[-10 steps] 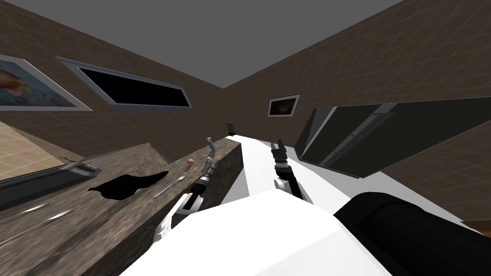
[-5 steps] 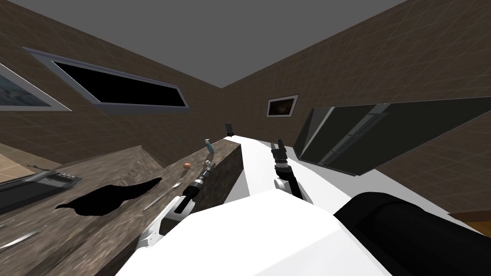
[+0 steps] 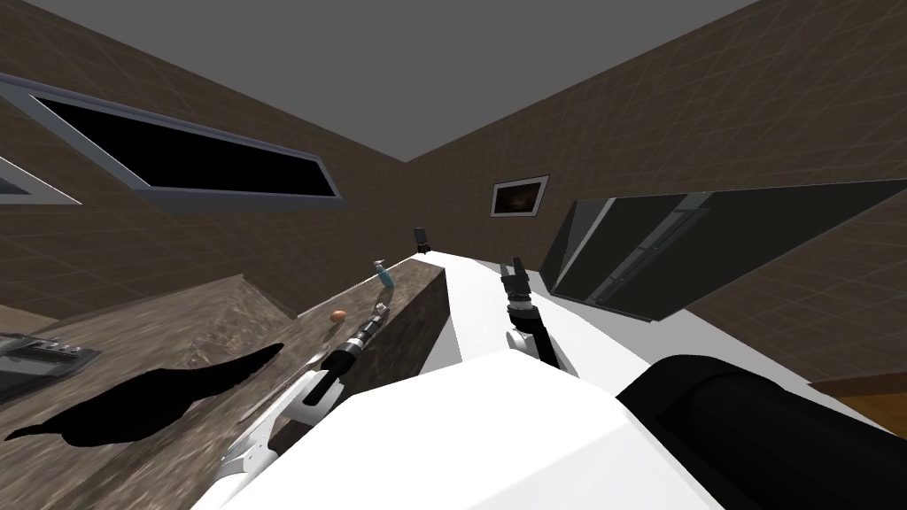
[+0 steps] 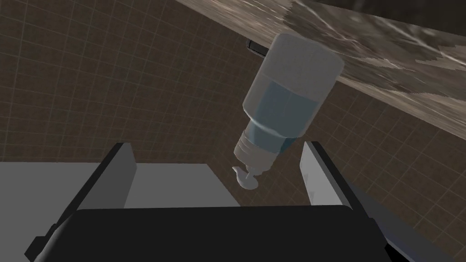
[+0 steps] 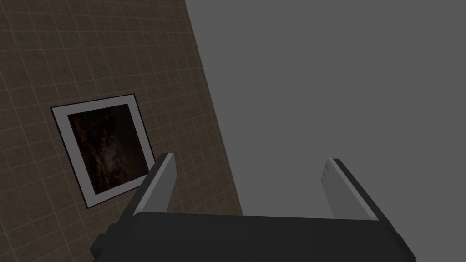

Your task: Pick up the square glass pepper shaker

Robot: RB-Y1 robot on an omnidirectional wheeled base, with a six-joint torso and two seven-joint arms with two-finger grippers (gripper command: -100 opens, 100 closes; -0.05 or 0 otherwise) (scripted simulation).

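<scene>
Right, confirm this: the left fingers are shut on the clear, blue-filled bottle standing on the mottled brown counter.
Wrong: the left fingers are open, as the left wrist view shows; the clear, blue-filled bottle does stand on the mottled brown counter.

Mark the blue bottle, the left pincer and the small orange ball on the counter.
blue bottle point(image 4: 284, 107): left wrist view, on its blue-filled body.
left pincer point(image 4: 218, 146): left wrist view, midway between its open fingertips.
orange ball point(image 3: 337, 315): head view, on its middle.

Left pincer point(image 3: 381, 309) hovers near blue bottle point(image 3: 385, 275).
</scene>
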